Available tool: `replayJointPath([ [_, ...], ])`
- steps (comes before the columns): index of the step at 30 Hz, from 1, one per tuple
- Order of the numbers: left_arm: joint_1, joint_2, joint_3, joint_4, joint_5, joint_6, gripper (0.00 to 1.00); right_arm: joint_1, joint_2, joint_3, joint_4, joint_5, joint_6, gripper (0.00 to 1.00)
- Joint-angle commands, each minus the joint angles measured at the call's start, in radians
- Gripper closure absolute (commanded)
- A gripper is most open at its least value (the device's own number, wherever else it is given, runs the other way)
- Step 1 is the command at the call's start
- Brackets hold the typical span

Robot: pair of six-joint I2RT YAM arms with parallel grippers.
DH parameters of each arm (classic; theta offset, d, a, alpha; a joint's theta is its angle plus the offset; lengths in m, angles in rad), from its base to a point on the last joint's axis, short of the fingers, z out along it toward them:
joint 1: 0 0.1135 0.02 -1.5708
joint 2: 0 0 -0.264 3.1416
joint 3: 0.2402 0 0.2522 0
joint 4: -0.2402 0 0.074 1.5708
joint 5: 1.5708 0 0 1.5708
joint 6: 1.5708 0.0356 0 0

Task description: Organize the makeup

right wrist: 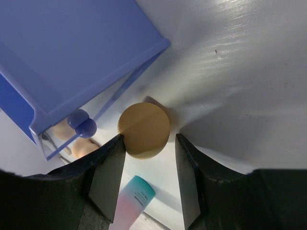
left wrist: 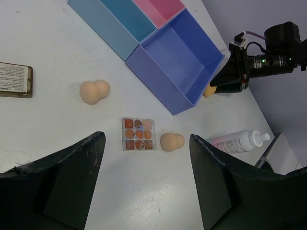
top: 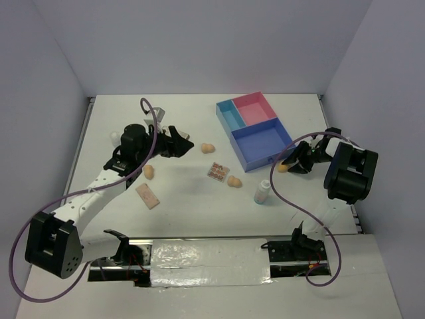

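The tan sponge lies on the table at the near corner of the blue-and-pink tray. My right gripper is open around it, the left finger touching its edge; the pair also shows in the top view. My left gripper is open and empty above the table, left of another sponge. In the left wrist view the gripper looks down on the multicolour palette and a sponge. Another sponge, the pinkish palette and the white bottle lie nearer.
The divided tray stands at the back right with nothing in its compartments. A brown-gold palette lies at the far left of the left wrist view. Purple cables loop round both arms. Walls close in the table on three sides.
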Motion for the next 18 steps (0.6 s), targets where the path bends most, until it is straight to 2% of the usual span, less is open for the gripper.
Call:
replayJointPath([
  [1, -0.013, 0.015, 0.052, 0.02, -0.013, -0.01, 0.17, -0.002, 0.023, -0.016, 0.059, 0.023, 0.038, 0.48],
  [5, -0.026, 0.027, 0.065, 0.009, -0.014, -0.004, 0.18, -0.002, 0.023, -0.015, 0.059, 0.023, 0.034, 0.59],
  [6, -0.03, 0.028, 0.066, 0.001, -0.013, 0.0, 0.19, -0.005, 0.016, -0.015, 0.053, 0.023, 0.026, 0.65],
  [10, -0.035, 0.024, 0.059, -0.005, -0.018, 0.006, 0.2, -0.019, -0.077, -0.018, -0.013, 0.028, -0.049, 0.74],
  [15, -0.035, 0.01, 0.02, 0.013, -0.019, -0.002, 0.22, -0.023, -0.205, 0.016, -0.149, 0.045, -0.276, 0.79],
  [18, -0.037, 0.01, 0.013, 0.023, -0.011, -0.002, 0.24, -0.023, -0.276, 0.077, -0.251, -0.025, -0.458, 0.79],
])
